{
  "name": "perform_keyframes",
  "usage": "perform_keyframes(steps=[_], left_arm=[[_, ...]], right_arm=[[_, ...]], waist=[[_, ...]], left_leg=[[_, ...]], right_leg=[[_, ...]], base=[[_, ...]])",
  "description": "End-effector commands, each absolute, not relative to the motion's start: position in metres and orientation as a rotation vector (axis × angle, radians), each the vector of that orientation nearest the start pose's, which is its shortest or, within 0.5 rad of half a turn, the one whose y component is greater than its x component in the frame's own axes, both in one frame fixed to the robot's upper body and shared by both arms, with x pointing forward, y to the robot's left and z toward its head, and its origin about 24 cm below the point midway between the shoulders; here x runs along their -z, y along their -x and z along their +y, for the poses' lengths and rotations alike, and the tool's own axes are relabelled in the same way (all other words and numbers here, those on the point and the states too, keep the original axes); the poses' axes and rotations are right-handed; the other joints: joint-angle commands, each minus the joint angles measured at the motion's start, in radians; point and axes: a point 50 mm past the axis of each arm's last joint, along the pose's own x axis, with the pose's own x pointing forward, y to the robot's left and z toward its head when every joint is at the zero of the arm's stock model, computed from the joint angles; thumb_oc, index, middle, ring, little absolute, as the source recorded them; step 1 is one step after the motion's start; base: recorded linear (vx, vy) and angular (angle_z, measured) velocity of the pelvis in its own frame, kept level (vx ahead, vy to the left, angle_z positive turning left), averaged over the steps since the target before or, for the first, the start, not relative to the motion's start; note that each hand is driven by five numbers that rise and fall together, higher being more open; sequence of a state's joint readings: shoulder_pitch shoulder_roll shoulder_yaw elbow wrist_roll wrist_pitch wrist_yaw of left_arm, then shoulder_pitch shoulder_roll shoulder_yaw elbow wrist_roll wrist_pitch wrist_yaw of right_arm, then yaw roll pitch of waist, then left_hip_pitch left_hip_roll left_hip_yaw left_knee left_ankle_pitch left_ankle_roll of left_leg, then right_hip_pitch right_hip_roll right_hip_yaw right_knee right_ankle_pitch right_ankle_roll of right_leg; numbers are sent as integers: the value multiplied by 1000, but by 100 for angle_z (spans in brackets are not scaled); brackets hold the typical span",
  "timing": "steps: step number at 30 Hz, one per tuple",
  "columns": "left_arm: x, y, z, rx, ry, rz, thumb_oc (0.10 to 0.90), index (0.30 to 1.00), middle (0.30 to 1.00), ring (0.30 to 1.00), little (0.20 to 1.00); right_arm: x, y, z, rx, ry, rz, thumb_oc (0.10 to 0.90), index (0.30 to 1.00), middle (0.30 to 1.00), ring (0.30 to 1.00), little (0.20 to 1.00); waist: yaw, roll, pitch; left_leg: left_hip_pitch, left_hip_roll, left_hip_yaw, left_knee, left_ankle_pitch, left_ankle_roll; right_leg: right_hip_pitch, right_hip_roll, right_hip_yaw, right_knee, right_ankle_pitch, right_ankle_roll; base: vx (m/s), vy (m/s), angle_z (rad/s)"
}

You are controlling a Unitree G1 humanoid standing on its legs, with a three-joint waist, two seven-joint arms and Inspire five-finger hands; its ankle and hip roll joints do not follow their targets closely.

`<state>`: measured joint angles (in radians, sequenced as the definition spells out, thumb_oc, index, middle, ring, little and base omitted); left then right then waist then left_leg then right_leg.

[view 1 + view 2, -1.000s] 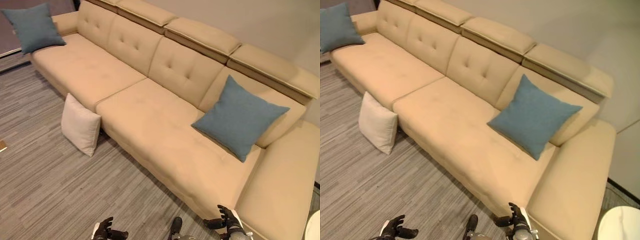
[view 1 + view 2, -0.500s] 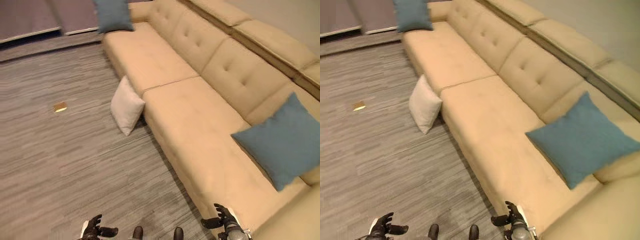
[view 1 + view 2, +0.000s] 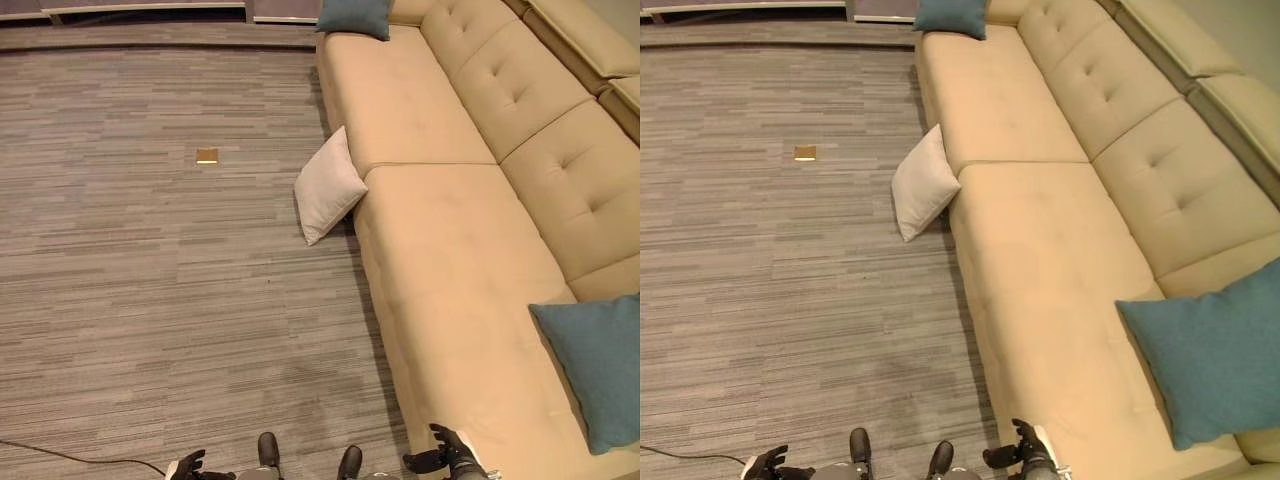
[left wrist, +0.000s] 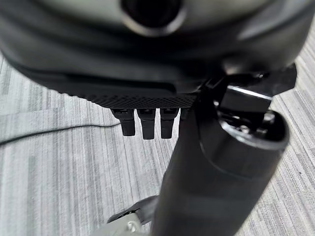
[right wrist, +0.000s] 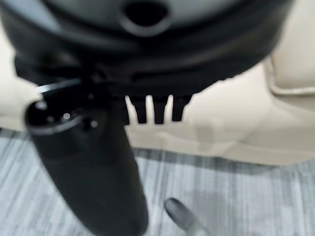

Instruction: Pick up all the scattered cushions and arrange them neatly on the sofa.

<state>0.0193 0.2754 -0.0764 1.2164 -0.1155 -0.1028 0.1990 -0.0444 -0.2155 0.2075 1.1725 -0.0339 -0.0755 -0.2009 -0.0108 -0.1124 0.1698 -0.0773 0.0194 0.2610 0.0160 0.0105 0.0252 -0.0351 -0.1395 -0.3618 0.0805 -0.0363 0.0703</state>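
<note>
A white cushion [image 3: 329,186] stood on the grey striped floor [image 3: 150,260], tilted on one corner and leaning against the front edge of the beige sofa [image 3: 460,230], near the seam between two seat sections. One blue cushion [image 3: 353,16] lay at the far end of the sofa seat, and another blue cushion [image 3: 1207,352] rested against the backrest at the near end (on the robot's right). A small brass-coloured floor plate [image 3: 207,155] sat in the open floor, well apart from the white cushion.

The left hand [image 3: 190,466] hung low over the floor with its fingers relaxed and spread, empty. The right hand [image 3: 445,461] hovered just beside the sofa's near front edge, fingers likewise loose and holding nothing. The white cushion lay well ahead of both hands, far beyond either.
</note>
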Motion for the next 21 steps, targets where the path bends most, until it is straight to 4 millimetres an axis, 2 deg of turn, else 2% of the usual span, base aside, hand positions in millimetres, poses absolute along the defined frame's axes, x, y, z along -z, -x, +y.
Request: perform_keyframes(steps=[1, 4, 6, 8, 9, 12, 13, 14, 15, 16, 17, 18, 19, 20, 21], left_arm=[[143, -95, 281, -367, -358, 1071, 800, 900, 900, 900, 900], [138, -105, 284, -372, -366, 1035, 800, 900, 900, 900, 900], [136, -112, 284, -359, -375, 1005, 800, 900, 900, 900, 900], [134, -116, 284, -341, -386, 991, 800, 900, 900, 900, 900], [134, -117, 285, -338, -395, 995, 800, 900, 900, 900, 900], [135, -114, 288, -340, -405, 1018, 800, 900, 900, 900, 900], [136, -112, 287, -338, -405, 1027, 800, 900, 900, 900, 900], [138, -106, 285, -336, -405, 1043, 800, 900, 900, 900, 900], [144, -92, 279, -329, -394, 1090, 800, 900, 900, 900, 900], [145, -92, 277, -330, -390, 1091, 800, 900, 900, 900, 900], [144, -95, 277, -342, -374, 1077, 800, 900, 900, 900, 900], [144, -96, 277, -355, -365, 1072, 800, 900, 900, 900, 900], [144, -97, 278, -358, -363, 1074, 800, 900, 900, 900, 900], [145, -93, 278, -352, -365, 1090, 800, 900, 900, 900, 900], [146, -89, 278, -345, -370, 1106, 800, 900, 900, 900, 900]], right_arm=[[143, -143, -225, 77, 508, 953, 800, 900, 900, 900, 900], [142, -145, -223, 71, 509, 946, 800, 900, 900, 900, 900], [142, -144, -224, 70, 509, 946, 800, 900, 900, 900, 900], [143, -143, -226, 77, 513, 954, 800, 900, 900, 900, 900], [143, -143, -227, 79, 515, 957, 800, 900, 900, 900, 900], [143, -141, -230, 81, 526, 965, 800, 900, 900, 900, 900], [143, -140, -231, 77, 534, 969, 800, 900, 900, 900, 900], [145, -132, -233, 85, 533, 986, 800, 900, 900, 900, 900], [149, -117, -239, 107, 525, 1034, 800, 900, 900, 900, 900], [149, -115, -240, 111, 523, 1040, 800, 900, 900, 900, 900], [148, -115, -245, 125, 530, 1040, 800, 900, 900, 900, 900], [147, -116, -246, 134, 527, 1039, 800, 900, 900, 900, 900], [147, -116, -248, 139, 527, 1045, 800, 900, 900, 900, 900], [148, -115, -249, 140, 531, 1060, 800, 900, 900, 900, 900], [148, -115, -249, 133, 543, 1063, 800, 900, 900, 900, 900]], waist=[[14, -16, -31], [8, 5, -19], [-9, 19, -20], [-31, 24, -22], [-48, 22, -23], [-73, 16, -25], [-77, 18, -24], [-83, 17, -33], [-94, 28, -60], [-98, 26, -59], [-89, 4, -50], [-79, -4, -44], [-71, -11, -41], [-57, -24, -45], [-39, -33, -45]], left_leg=[[-37, -18, -57, 82, -113, 3], [-2, -20, -81, 62, -115, 11], [46, -32, -110, 37, -121, 12], [80, -49, -146, 13, -126, 8], [106, -69, -176, -4, -136, 9], [149, -104, -234, -19, -155, 5], [165, -107, -246, -19, -163, 1], [183, -118, -265, 9, -197, -3], [188, -95, -252, 87, -190, -60], [163, -83, -227, 164, -161, -88], [61, -47, -170, 373, -124, -117], [17, -25, -134, 449, -123, -114], [-11, -4, -101, 471, -128, -104], [-49, 19, -56, 448, -153, -83], [-90, 20, -53, 373, -176, -65]], right_leg=[[-54, -49, 123, 249, 71, 77], [-109, -28, 170, 345, 64, 74], [-154, 22, 221, 364, 39, 55], [-177, 74, 261, 286, 14, 48], [-205, 100, 274, 190, 37, 48], [-243, 132, 296, 72, 91, 70], [-245, 132, 283, 65, 96, 71], [-220, 128, 284, 55, 88, 59], [-157, 127, 255, 33, 68, 38], [-129, 120, 245, 17, 66, 34], [-81, 103, 234, -12, 58, 20], [-62, 102, 227, -22, 51, 9], [-48, 98, 221, -26, 39, 3], [-23, 88, 215, -37, 25, 5], [4, 89, 220, -51, 6, 14]], base=[[148, 209, -13], [120, 117, 7], [247, 130, 31], [303, 55, 40], [322, 39, 70], [302, 20, 61], [382, -24, 106], [561, -101, 108], [542, -136, 121], [441, -186, 171], [189, -147, 192], [175, -141, 124], [204, -88, -21], [323, -55, -69], [577, 63, -54]])
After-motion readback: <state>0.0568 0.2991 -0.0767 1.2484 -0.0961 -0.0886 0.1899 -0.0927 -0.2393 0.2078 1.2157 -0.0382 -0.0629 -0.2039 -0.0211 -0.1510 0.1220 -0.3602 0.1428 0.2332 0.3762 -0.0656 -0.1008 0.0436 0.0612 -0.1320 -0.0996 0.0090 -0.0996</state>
